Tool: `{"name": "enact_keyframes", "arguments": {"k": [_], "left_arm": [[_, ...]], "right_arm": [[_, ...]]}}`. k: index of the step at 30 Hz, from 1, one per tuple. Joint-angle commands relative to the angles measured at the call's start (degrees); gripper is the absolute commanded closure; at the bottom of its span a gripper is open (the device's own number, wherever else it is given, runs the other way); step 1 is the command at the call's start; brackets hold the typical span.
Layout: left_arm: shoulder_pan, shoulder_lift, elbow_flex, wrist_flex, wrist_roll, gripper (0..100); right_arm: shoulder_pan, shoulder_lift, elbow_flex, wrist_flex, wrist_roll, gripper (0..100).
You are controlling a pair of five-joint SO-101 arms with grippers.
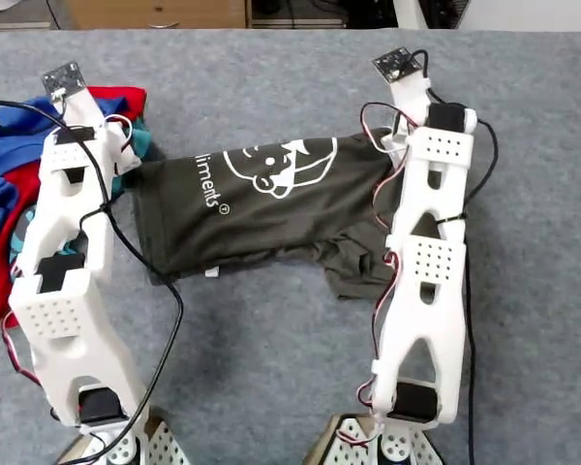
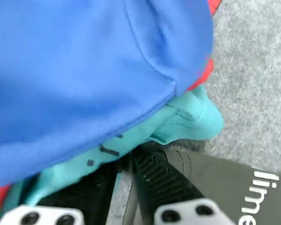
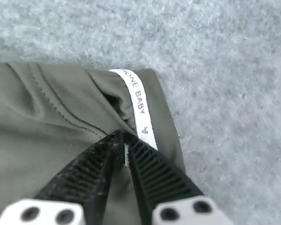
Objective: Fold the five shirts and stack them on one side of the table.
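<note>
Clamping olive shirt collar tight with right gripper, pinching teal shirt shut with left gripper, in pile at table left edge.

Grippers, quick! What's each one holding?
Left gripper: closed, apparently pinching the teal shirt.
Right gripper: closed on the olive shirt's collar.

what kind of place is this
Likely a robotics lab or workshop bench: two white robot arms stand at a grey felt-covered table, a dark green shirt lies between them beside a pile of bright shirts, and a wooden cabinet stands behind.
</note>
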Motion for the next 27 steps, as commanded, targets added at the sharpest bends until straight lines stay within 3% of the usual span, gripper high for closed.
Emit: {"name": "enact_keyframes", "arguments": {"k": [1,8,13,20,27], "left_arm": [[1.9,-3.3,-7.7,9.6,-0.2,98],[6.9,-15.9,-10.8,22.7,-4.1,98],[14.0,-30.2,4.1,22.8,-6.7,98],[15.8,-45.0,39.1,0.9,-7.3,98],[13.4,-41.7,47.6,-9.5,-3.8,98]], "right_arm": [[-0.2,-6.0,-5.4,4.5,0.4,99.5],[-3.1,-12.6,-5.1,6.2,0.4,99.5],[-3.6,-18.9,-5.1,14.2,1.0,99.5],[1.1,-27.3,5.6,14.9,0.0,99.5],[2.1,-31.1,27.6,11.9,-3.0,99.5]]}}
